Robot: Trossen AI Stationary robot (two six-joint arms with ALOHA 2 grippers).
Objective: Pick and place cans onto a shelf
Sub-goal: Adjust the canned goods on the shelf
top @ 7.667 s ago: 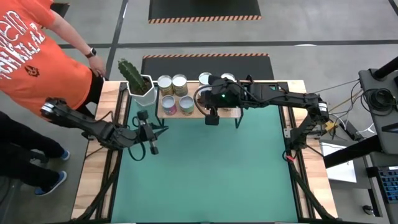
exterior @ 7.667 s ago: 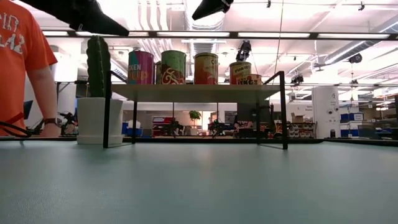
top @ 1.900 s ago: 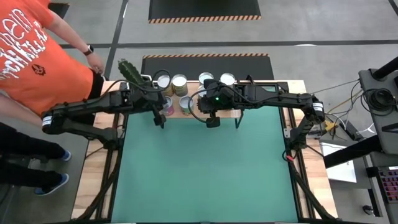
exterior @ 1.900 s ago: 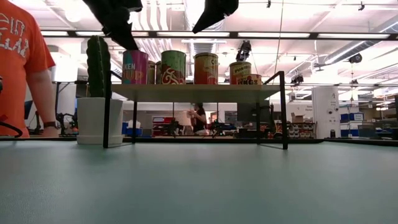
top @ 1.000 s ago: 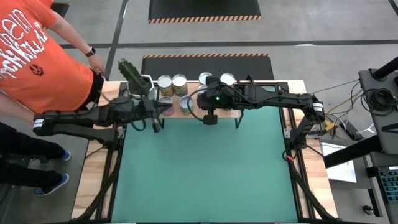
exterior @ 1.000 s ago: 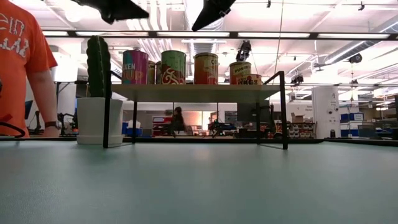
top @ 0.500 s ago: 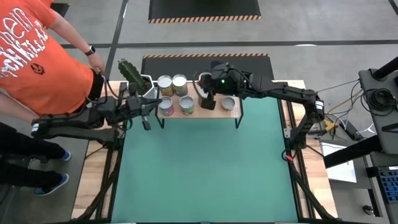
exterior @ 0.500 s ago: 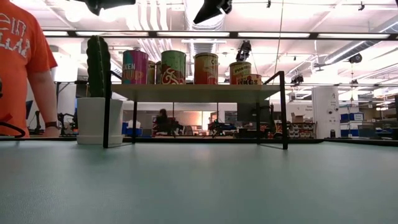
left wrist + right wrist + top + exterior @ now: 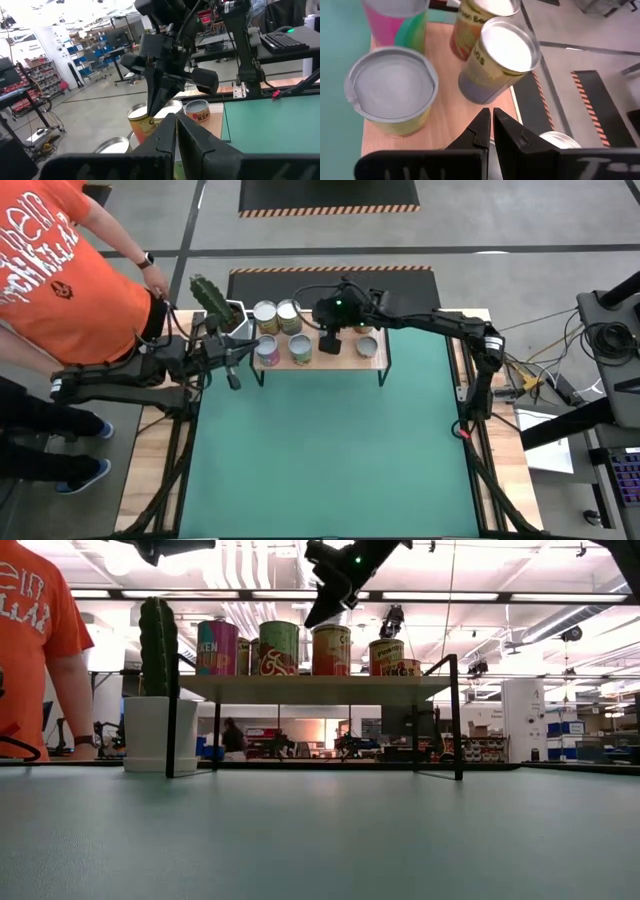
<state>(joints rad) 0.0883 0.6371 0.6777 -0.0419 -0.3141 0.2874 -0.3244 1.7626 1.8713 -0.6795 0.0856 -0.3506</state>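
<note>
From my console, the right gripper (image 9: 331, 340) shows its two dark fingers (image 9: 482, 131) pressed together with nothing between them, poised above the light wood of the shelf (image 9: 344, 360), with cans close around the tips. In its wrist view I see a silver-topped can (image 9: 391, 91) to one side, a yellow-labelled can (image 9: 499, 59) just past the tips, and a pink can (image 9: 397, 20) farther off, all upright on the board. The right arm reaches in from the table's right edge to the shelf's middle.

My left gripper (image 9: 233, 375) hangs beside the shelf's left end, its fingers (image 9: 167, 137) likewise closed and empty, aimed along the shelf toward the right gripper. Its wrist view catches an orange-labelled can (image 9: 140, 120) and a shorter red-lettered can (image 9: 197, 111) beneath the other arm.

From above, the cans (image 9: 277, 315) stand in a cluster on the shelf at the far edge of the green mat (image 9: 330, 450); the low view shows them in a row on the board (image 9: 310, 688). A cactus in a white pot (image 9: 228, 320) stands just beside the shelf's left end. A person in an orange shirt (image 9: 60, 270) stands at the table's far left corner.
</note>
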